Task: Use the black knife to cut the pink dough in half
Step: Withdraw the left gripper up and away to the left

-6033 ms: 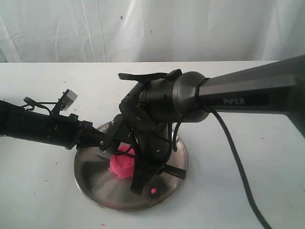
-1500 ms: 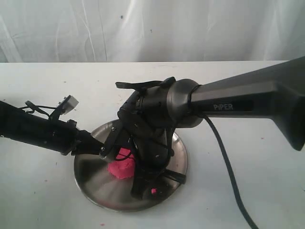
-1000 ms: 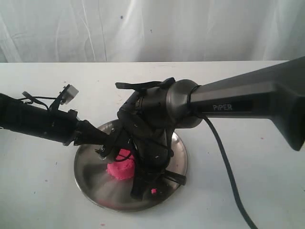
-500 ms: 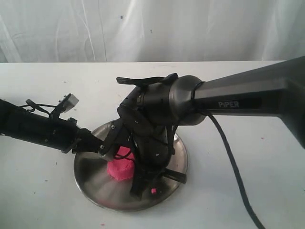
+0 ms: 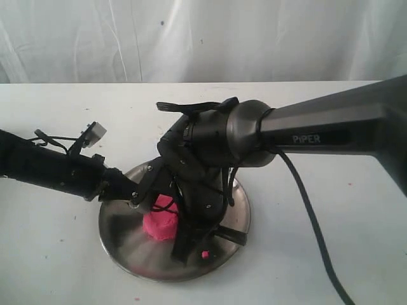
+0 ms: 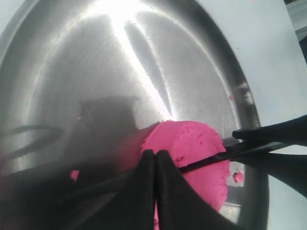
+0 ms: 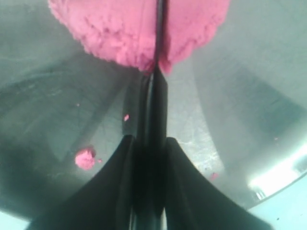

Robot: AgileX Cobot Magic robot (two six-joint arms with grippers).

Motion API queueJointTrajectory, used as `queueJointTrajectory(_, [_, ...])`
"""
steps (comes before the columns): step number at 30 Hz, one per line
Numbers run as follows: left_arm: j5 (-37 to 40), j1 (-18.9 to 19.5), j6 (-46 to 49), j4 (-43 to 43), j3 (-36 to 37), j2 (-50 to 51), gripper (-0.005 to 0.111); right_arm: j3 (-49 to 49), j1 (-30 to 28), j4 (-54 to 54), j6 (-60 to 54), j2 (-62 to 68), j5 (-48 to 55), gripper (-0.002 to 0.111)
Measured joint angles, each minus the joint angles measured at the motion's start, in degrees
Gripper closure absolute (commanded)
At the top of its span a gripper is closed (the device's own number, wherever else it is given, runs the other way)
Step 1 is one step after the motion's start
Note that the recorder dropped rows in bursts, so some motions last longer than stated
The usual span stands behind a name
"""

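Dough [image 5: 161, 223] bright pink, matte. Knife [image 7: 157, 86] all black. Plate [image 5: 121, 241] silver steel, brushed sheen with white glare. Crumb [image 5: 205, 254] pink, on plate. Both grippers, left [image 6: 154, 165] and right [image 7: 148, 158], black. Right arm [image 5: 318, 130] dark grey, white lettering. Table [image 5: 51, 267] white, few pink specks. Backdrop [image 5: 203, 38] white cloth.

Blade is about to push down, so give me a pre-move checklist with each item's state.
1. Right claw shut on the black knife: ok.
2. Blade runs across the middle of the pink dough: ok.
3. Dough lies on the steel plate: ok.
4. Left claw shut, tips at the dough's edge: ok.
5. Dough cut right through: cannot tell.
6. Pink crumb away from the blade: ok.
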Motion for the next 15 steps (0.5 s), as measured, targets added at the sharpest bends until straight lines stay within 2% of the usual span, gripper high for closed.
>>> queueJointTrajectory(8, [0.89, 0.0, -2.72, 1.97, -1.15, -6.98, 0.107, 0.35, 0.0, 0.25, 0.0, 0.0, -0.43, 0.108])
queueJointTrajectory(15, [-1.7, 0.0, -6.23, 5.39, -1.18, -14.41, 0.107, 0.35, 0.0, 0.25, 0.55, 0.11, -0.06, 0.108])
